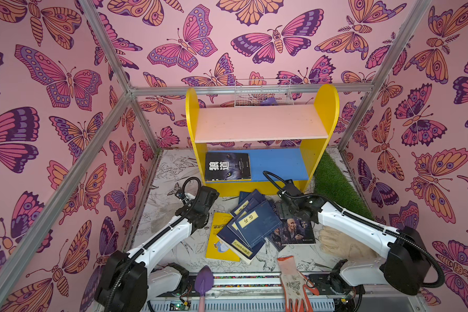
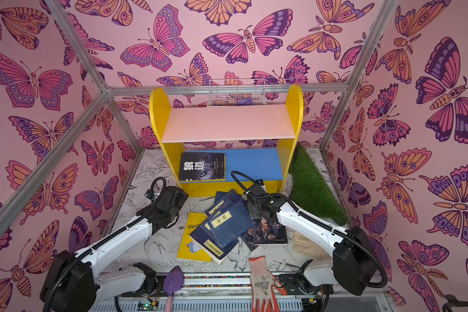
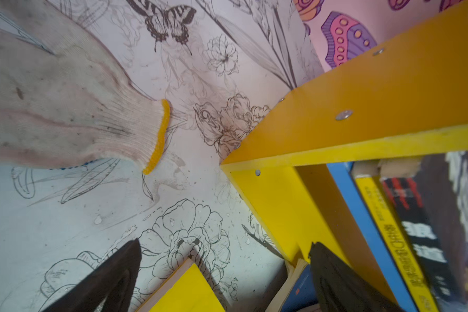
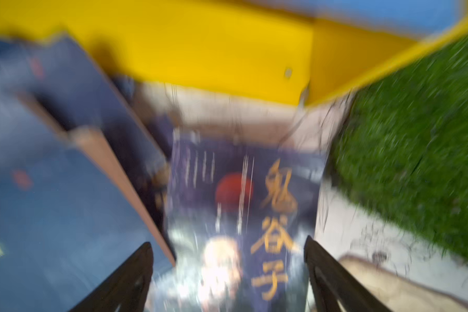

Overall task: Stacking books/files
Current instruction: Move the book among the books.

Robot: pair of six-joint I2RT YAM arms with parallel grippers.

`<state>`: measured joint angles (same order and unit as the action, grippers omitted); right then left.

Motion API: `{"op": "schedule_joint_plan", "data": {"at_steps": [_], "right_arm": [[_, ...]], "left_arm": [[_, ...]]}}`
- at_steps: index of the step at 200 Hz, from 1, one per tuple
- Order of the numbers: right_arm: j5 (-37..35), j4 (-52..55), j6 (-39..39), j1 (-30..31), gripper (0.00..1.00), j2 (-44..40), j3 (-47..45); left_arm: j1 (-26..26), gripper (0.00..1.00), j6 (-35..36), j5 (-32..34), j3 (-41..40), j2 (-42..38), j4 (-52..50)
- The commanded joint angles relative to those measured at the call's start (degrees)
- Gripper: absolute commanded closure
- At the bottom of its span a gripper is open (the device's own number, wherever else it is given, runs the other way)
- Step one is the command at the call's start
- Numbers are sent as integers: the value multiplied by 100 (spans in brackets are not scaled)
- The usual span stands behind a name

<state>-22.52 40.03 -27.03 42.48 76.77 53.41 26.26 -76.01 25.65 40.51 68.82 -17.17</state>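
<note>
Most of your books lie in a loose pile [image 1: 250,235] mid-table, just in front of the shelf [image 1: 320,108]. Only the wolf book [image 1: 227,166], titled 狼道 in white, and a yellow-spined book under it lie flat on its blue bottom board [image 1: 278,162]. At the pile's right edge lies the portrait book [image 1: 297,231], with 鬼谷子 in gold down its cover, readable even through the right wrist view's blur. Your right gripper [image 4: 227,240] hangs over it, spread and empty. The book's long axis runs near to far, straight out between the jaws, so I judge this arm the one to take it, closing across its short side. The left gripper [image 3: 223,243] is spread too, holding nothing, by the far corner of the yellow book [image 1: 219,243] at the pile's left. I cannot read the yellow label on the top navy book [image 1: 264,225].
</note>
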Motion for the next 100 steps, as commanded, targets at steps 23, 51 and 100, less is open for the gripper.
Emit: {"op": "schedule_joint_plan", "data": {"at_steps": [23, 51, 100], "right_arm": [[610, 715, -118, 693, 10, -571, -697], [612, 534, -75, 1023, 9, -282, -792], [292, 289, 230, 1210, 7, 647, -425]], "left_arm": [[-32, 1, 174, -332, 71, 199, -145], [-31, 1, 183, -415, 102, 246, -133], [-33, 1, 177, -369, 31, 115, -140]]}}
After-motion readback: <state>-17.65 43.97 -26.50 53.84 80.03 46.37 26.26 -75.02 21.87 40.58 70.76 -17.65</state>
